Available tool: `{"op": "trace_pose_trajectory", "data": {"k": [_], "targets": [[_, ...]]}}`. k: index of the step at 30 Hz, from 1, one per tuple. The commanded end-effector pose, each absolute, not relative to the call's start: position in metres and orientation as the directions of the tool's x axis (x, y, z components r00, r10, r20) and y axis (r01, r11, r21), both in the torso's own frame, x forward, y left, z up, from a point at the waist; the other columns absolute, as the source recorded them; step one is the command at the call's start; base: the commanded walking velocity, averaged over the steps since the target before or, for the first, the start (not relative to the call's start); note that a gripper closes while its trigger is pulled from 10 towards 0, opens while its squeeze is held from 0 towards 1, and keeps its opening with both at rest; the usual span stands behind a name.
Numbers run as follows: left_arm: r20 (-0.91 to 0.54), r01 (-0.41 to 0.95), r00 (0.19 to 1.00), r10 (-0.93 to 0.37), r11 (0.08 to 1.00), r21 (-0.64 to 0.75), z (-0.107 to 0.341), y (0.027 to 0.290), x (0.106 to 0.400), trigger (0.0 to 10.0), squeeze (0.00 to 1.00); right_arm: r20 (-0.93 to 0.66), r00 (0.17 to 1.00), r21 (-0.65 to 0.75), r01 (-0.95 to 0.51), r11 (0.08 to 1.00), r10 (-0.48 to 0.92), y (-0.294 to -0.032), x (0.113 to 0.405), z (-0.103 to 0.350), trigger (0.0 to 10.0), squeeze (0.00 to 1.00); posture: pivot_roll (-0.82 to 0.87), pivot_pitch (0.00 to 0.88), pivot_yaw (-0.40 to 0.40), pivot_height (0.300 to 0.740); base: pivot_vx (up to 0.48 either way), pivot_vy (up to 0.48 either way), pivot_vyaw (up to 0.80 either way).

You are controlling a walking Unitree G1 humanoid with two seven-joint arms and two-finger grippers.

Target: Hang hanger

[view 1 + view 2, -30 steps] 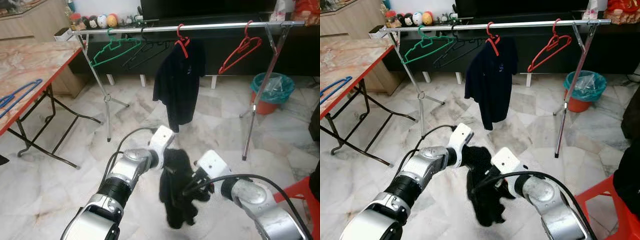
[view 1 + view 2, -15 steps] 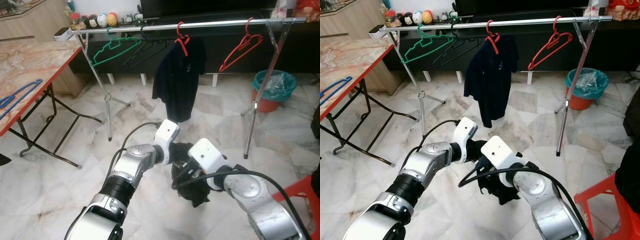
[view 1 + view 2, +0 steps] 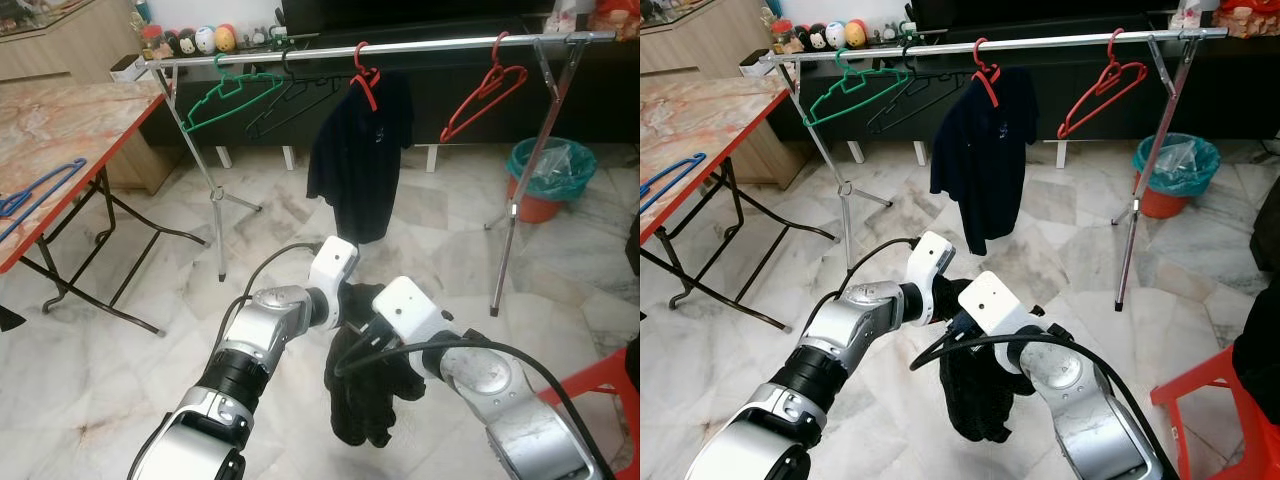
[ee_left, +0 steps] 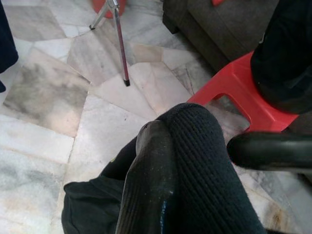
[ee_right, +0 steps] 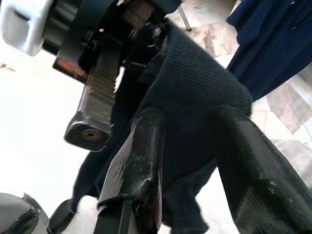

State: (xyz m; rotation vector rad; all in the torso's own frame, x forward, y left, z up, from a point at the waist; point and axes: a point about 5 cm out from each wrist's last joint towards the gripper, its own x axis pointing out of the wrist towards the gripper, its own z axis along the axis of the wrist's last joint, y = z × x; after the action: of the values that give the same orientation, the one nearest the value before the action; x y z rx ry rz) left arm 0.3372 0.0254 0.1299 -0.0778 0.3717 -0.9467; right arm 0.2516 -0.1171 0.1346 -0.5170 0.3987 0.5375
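Here the left pincer [image 3: 352,305] grips the black garment [image 3: 365,395], the right pincer open at it, no writing legible.

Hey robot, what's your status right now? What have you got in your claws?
Left gripper gripping one dark knit garment, right gripper open beside it. Rail ahead holds hangers, one shirt. Nothing in the way.

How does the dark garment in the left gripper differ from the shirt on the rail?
The dark knit garment is bunched in the left gripper, low over the floor; the navy shirt hangs spread on a red hanger from the rail. The held one shows no hanger. Both are dark.
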Motion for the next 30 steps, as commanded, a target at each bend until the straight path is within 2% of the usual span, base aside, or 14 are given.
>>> {"op": "trace_pose_trajectory", "data": {"k": [1, 10, 20, 30], "targets": [[-0.25, 0.777, 0.535, -0.807, 0.587, -0.229, 0.137, 0.029, 0.339, 10.0, 0.0, -0.493, 0.772, -0.344, -0.597, 0.725, 0.401, -0.11, 0.248, 0.134, 10.0, 0.0, -0.13, 0.064, 0.171, 0.74, 0.0, 0.0, 0.0], [-0.253, 0.773, 0.533, -0.807, 0.587, -0.242, 0.137, 0.028, 0.339, 10.0, 0.0, -0.519, 0.736, -0.302, -0.634, 0.712, 0.435, -0.105, 0.242, 0.132, 10.0, 0.0, -0.13, 0.062, 0.168, 0.74, 0.0, 0.0, 0.0], [-0.257, 0.788, 0.475, -0.841, 0.537, -0.3, 0.143, 0.027, 0.334, 10.0, 0.0, -0.442, 0.861, -0.352, -0.424, 0.834, 0.252, -0.117, 0.262, 0.138, 10.0, 0.0, -0.13, 0.057, 0.163, 0.74, 0.0, 0.0, 0.0], [-0.261, 0.784, 0.452, -0.853, 0.52, -0.339, 0.144, 0.025, 0.331, 10.0, 0.0, -0.401, 0.905, -0.348, -0.294, 0.89, 0.143, -0.123, 0.272, 0.141, 10.0, 0.0, -0.12, 0.055, 0.159, 0.74, 0.0, 0.0, 0.0]]}}
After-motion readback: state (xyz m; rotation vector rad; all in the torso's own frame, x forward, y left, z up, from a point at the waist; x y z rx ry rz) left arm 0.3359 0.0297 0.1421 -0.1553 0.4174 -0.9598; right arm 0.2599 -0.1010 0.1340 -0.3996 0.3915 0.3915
